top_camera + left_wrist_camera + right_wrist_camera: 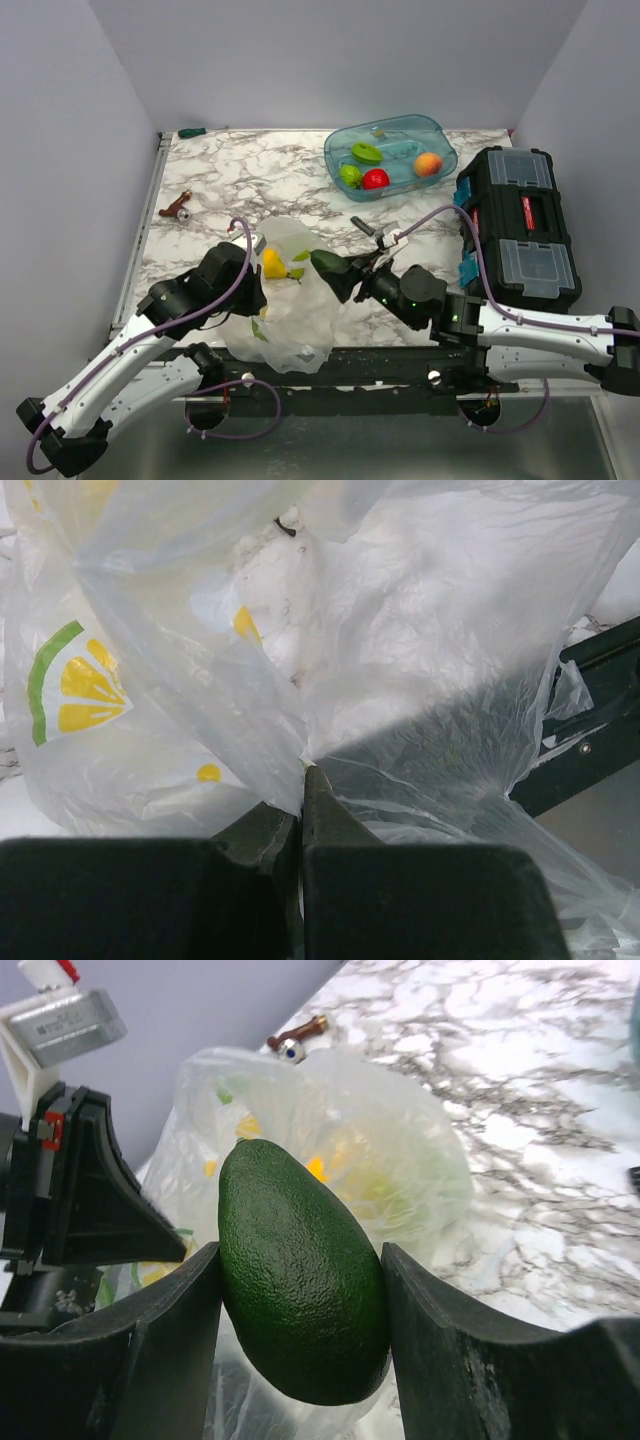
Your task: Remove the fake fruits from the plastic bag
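**Ana:** Fruits first. How many did you count?

**Ben:** Five glossy plastic toy fruits. One dark green avocado-shaped fruit [296,1210] sat squarely between the two fingers of the right gripper [300,1265], its narrow end standing above the fingertips and its fat end hanging below them.

**Ana:** So those fingers were grasping it?

**Ben:** Yes, both inner faces pressed against its sides. It was outside the one crinkly see-through plastic bag printed with lemon slices [295,320], which lay just beyond those fingertips.

**Ana:** And the other four?

**Ben:** The yellow lemon just beside the left gripper [302,780] was only printed on the bag. Three lay in the single see-through teal oval tub [440,135], well apart from both pairs of fingers: one flat green fruit [366,152], one round green fruit [350,175] and one red fruit [375,179]. One orange peach-like fruit [428,163] lay in the tub beside them.

**Ana:** What were the left fingers doing?

**Ben:** They were clenched together on a fold of the bag. The film bunched at their tips and spread upward and to both sides from there.

**Ana:** Anything else on the marble table [250,170]?

**Ben:** One black plastic toolbox with clear lids [520,225], to the outer side of the right fingers.
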You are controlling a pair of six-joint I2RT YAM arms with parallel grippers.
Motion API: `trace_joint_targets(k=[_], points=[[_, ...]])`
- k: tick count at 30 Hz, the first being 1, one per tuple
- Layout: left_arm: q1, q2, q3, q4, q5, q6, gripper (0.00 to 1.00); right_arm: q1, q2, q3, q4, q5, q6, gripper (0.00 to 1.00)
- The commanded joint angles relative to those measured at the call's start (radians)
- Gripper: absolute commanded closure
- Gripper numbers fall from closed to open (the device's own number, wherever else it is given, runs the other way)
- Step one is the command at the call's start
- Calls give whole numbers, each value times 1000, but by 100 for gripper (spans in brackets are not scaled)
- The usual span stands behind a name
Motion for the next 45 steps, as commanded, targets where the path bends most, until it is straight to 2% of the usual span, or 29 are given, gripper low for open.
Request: trace_joint_targets(k=[1, 6, 11, 14, 16, 27, 32, 39, 45], points=[[-2, 18, 1, -16, -36, -13, 100, -10, -16, 66, -94, 180, -62, 99], [-2, 17, 1, -15, -34, -11, 100, -91, 38, 172, -179, 304, -98, 99], [-3, -8, 0, -13, -40, -14, 100, -329, 112, 249, -242, 190, -39, 99], [-1, -25, -1, -10, -37, -13, 100, -489, 210, 329, -288, 74, -9, 99], [-2, -36, -1, -9, -37, -13, 100, -555, 300, 416, -347, 53, -1, 99], [1, -92, -5, 0, -25, -5, 100, -718, 825, 918, -568, 200, -82, 99], [1, -114, -7, 3, -24, -5, 100, -797, 1011, 1093, -615, 156, -124, 99], [2, -117, -7, 3, -21, -3, 100, -874, 1256, 1367, -782, 86, -143, 98], [6, -110, -7, 3, -18, -2, 100, -906, 1350, 1451, -824, 7, -124, 87]])
